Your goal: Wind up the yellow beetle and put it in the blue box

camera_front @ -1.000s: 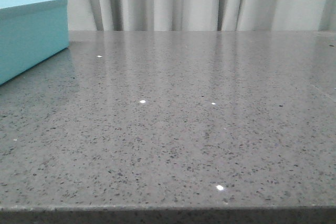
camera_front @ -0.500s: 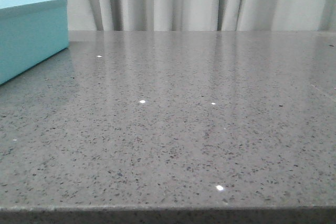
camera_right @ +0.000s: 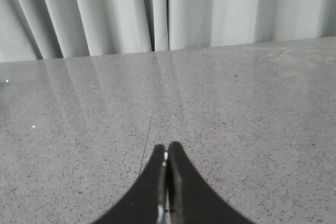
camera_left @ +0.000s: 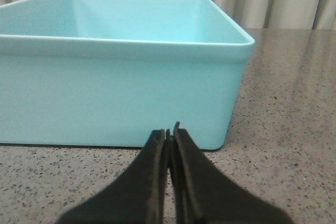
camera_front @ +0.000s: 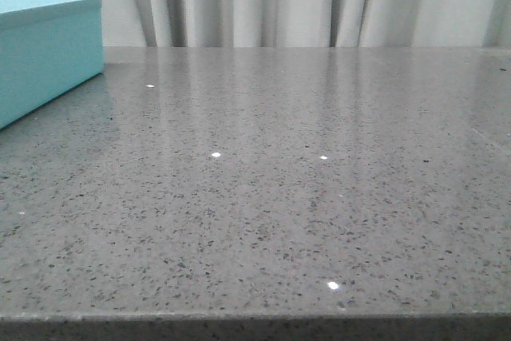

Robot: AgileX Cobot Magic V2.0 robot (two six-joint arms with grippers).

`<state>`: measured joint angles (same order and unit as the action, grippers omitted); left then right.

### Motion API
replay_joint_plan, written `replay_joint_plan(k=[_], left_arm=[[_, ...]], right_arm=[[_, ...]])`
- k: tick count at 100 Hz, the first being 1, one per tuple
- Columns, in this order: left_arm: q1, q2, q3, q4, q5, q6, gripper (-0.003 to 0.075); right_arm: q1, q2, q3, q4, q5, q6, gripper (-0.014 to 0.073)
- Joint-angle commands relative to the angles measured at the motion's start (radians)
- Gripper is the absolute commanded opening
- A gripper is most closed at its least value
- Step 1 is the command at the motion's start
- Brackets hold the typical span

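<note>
The blue box stands at the far left of the grey table in the front view. It fills the left wrist view, open at the top, and the part of its inside that shows is empty. My left gripper is shut and empty, low over the table just in front of the box's near wall. My right gripper is shut and empty over bare table. The yellow beetle is out of view in every frame. Neither gripper shows in the front view.
The speckled grey table ends at a near edge along the bottom of the front view. Pale pleated curtains hang behind its far edge. A thin seam line runs across the table surface in the right wrist view.
The blue box sits in the same place in the front view as a second ago. Nothing has visibly changed.
</note>
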<state>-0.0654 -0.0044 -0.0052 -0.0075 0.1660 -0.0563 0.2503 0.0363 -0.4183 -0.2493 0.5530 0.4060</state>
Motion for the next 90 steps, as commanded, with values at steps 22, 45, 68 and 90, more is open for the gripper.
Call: replay_joint_plan(k=[22, 45, 68, 90], left_arm=[[-0.006, -0.031, 0.044, -0.01, -0.076, 0.002, -0.002], [-0.006, -0.031, 0.044, -0.01, -0.076, 0.002, -0.002], [-0.006, -0.031, 0.044, -0.01, -0.076, 0.002, -0.002], [-0.006, -0.031, 0.044, -0.01, -0.076, 0.002, -0.002]], right_arm=[[-0.113, 0.017, 0.199, 0.045, -0.586, -0.017, -0.0067], [-0.211, 0.006, 0.332, 0.13, -0.721, -0.151, -0.0067], [-0.215, -0.046, 0.426, 0.182, -0.616, -0.19, -0.0067], [-0.215, -0.067, 0.427, 0.219, -0.536, -0.255, -0.0067]])
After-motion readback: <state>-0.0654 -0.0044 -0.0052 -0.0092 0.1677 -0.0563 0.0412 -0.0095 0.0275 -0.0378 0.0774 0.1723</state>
